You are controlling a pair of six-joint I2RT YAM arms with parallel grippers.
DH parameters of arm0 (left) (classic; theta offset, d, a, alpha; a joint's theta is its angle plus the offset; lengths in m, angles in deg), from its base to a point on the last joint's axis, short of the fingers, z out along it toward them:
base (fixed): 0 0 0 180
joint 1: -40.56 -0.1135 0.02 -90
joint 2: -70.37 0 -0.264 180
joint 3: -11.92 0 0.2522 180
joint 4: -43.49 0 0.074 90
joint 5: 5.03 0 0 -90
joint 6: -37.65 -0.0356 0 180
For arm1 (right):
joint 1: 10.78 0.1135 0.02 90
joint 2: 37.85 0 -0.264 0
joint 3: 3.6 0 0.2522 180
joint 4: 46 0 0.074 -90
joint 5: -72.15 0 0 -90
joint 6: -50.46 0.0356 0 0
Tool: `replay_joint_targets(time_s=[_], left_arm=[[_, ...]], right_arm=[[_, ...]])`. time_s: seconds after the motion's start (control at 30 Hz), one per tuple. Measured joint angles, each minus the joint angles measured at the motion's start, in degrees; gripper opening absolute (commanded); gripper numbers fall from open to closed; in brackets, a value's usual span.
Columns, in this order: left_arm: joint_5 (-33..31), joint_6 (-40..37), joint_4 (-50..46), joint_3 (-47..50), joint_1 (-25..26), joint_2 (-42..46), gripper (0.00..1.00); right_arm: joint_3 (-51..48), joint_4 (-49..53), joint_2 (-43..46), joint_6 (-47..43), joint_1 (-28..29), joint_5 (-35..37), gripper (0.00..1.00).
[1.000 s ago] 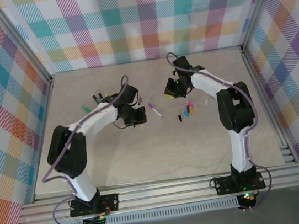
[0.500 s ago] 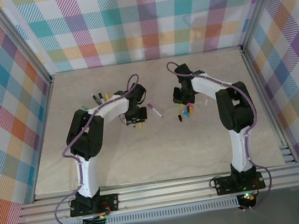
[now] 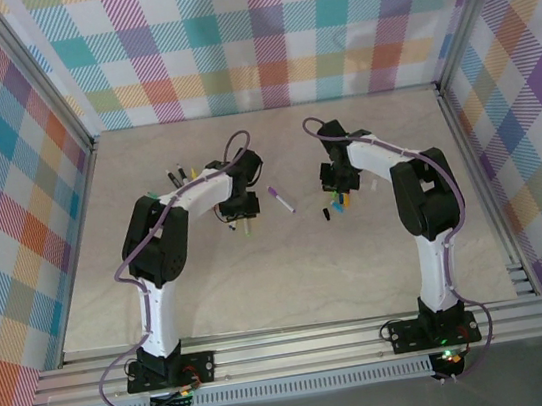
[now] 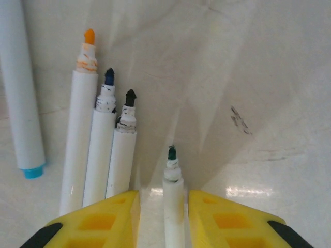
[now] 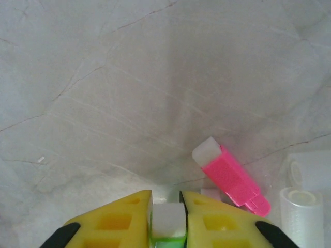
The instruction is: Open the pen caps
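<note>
My left gripper [image 4: 163, 219] stands open low over the table. A white-barrelled pen [image 4: 174, 206] with a bare green tip lies between its yellow fingers [image 4: 111, 217], clear of both. Three uncapped white pens, tipped orange [image 4: 77, 134], blue [image 4: 101, 150] and black [image 4: 123, 155], lie just left of it. My right gripper [image 5: 166, 217] is open around a green pen cap [image 5: 167, 223] with a white end. A pink pen cap [image 5: 230, 178] lies on the table just right of it. From above, the left gripper [image 3: 244, 225] and right gripper [image 3: 338, 191] flank a purple-capped pen [image 3: 281, 199].
Several loose caps [image 3: 335, 206] lie in a small pile under the right gripper. Clear tubes [image 5: 305, 206] lie at the right edge of the right wrist view. A light-blue-ended barrel [image 4: 20, 93] lies far left. More pens [image 3: 176, 174] lie at the back left.
The left gripper has opened around the green-tipped pen and its arm has swung in. The right gripper has come down and nearer, over the cap pile.
</note>
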Motion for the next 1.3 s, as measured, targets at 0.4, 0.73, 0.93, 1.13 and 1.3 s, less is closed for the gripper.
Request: replay_joint_targets(time_s=[0.4,0.73,0.93,1.13,1.3], left_arm=[[-0.6,3.2,0.9,-0.6,0.3,5.6,0.34],[-0.2,12.5,7.7,3.1,4.2,7.1,0.45],[-1.5,16.3,7.8,-2.6,8.3,0.9,0.48],[-1.8,19.0,7.6,-8.3,9.5,-5.0,0.47],[-1.9,20.2,6.2,-12.4,9.5,-9.0,0.45]], right_arm=[[-2.8,1.5,4.0,-0.3,1.7,1.6,0.31],[-6.1,0.6,17.6,0.0,4.4,0.3,0.44],[-11.3,-1.2,20.8,0.1,4.4,-0.2,0.48],[-13.1,-2.0,20.8,0.1,4.4,-0.9,0.48],[-14.4,-3.3,21.6,0.1,4.4,-1.5,0.47]])
